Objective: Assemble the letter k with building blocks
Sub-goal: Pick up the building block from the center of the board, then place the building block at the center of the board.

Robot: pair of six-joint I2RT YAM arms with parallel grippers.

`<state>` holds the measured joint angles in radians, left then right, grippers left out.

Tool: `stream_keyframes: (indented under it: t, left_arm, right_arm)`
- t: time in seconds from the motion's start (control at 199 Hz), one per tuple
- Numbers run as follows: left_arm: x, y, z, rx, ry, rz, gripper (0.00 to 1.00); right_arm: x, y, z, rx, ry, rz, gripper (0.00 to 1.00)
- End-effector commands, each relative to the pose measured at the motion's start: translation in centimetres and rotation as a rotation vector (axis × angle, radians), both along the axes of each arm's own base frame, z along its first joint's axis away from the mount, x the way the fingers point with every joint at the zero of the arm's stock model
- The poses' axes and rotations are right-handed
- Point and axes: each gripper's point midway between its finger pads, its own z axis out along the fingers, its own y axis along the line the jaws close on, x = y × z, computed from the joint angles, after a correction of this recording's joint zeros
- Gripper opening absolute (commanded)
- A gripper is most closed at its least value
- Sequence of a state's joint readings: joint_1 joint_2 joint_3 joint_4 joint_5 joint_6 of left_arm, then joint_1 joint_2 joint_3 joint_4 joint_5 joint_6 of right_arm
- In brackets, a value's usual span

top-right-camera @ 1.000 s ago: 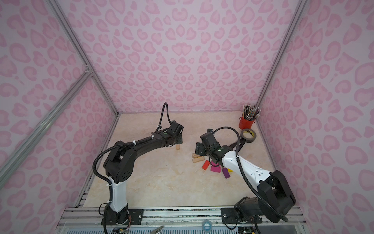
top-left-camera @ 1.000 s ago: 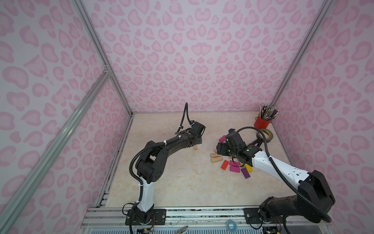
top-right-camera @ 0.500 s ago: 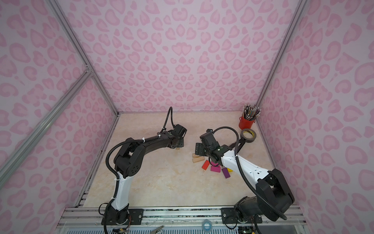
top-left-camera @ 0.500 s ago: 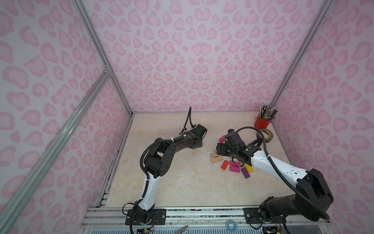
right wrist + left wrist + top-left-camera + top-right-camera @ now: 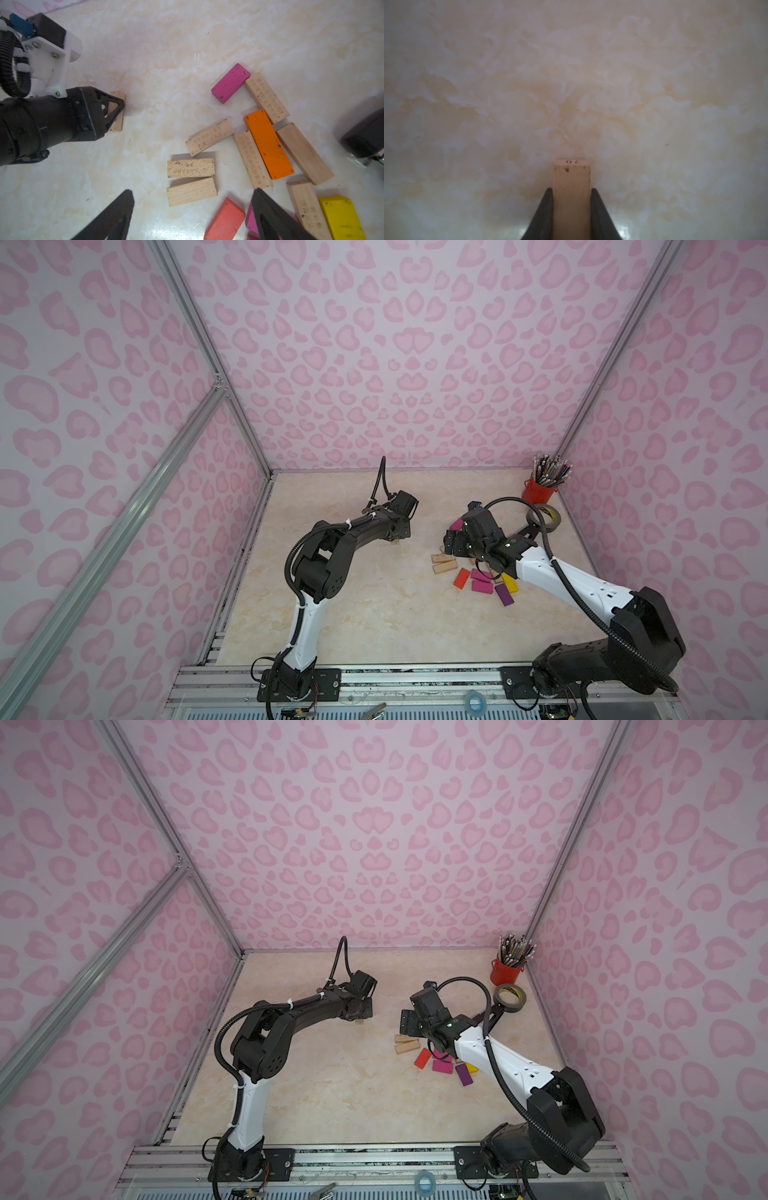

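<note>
- Step in hand: gripping a block. The left end effector (image 5: 572, 190) is clamped on a plain wooden block (image 5: 572, 176) low at the tabletop (image 5: 374, 614), centre of a top view.
- The right end effector (image 5: 192, 192) hangs wide open and empty above the block pile (image 5: 482, 586), right of centre.
- Next move, as judged: place this block squarely as the K's upright.
</note>
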<state>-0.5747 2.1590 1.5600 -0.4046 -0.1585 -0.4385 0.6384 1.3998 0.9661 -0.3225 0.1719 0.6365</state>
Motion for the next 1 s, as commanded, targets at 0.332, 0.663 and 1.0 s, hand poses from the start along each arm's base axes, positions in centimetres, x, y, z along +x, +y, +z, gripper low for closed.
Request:
stream_keyframes:
  t: [0.332,0.663,1.0]
  left_arm:
    - [8.2,14.2,3.8,0.069,-0.088,0.136,0.1]
    - [10.5,20.9,2.0,0.16,-0.022,0.181,0.1]
    - [11.2,22.2,-0.3,0.192,0.045,0.126,0.11]
  right_arm:
    - [0.6,2.1,0.2,0.046,0.013,0.066,0.94]
    - [0.6,2.7,-0.4,0.053,0.031,0.082,1.0]
    - [0.6,2.9,-0.4,0.051,0.037,0.085,0.95]
